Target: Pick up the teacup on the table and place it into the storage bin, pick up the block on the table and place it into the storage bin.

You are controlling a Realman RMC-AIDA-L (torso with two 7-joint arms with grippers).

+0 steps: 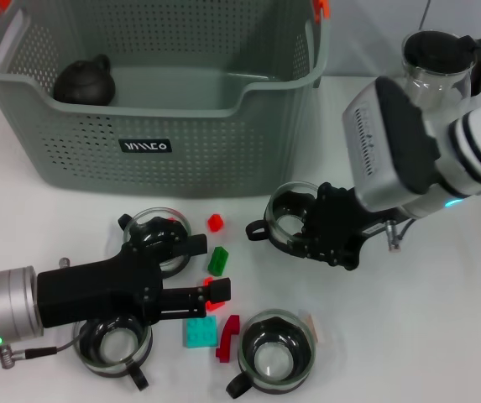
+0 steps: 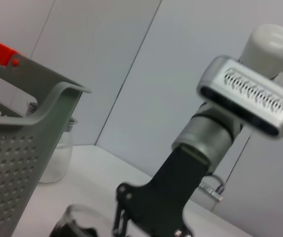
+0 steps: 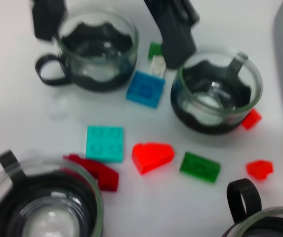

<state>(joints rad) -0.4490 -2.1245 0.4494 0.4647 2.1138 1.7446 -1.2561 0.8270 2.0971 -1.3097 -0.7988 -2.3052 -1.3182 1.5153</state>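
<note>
Low in the frame, the left end effector (image 1: 211, 290) is open and empty. At centre right, the right end effector (image 1: 311, 222) grips a teacup (image 1: 289, 214); lift straight, clearing the storage bin (image 1: 152, 143) rim above.

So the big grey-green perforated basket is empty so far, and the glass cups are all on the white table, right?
Not empty: the head view shows a dark round teapot already inside the grey-green perforated basket. The glass cups are indeed all on the white table.
</note>
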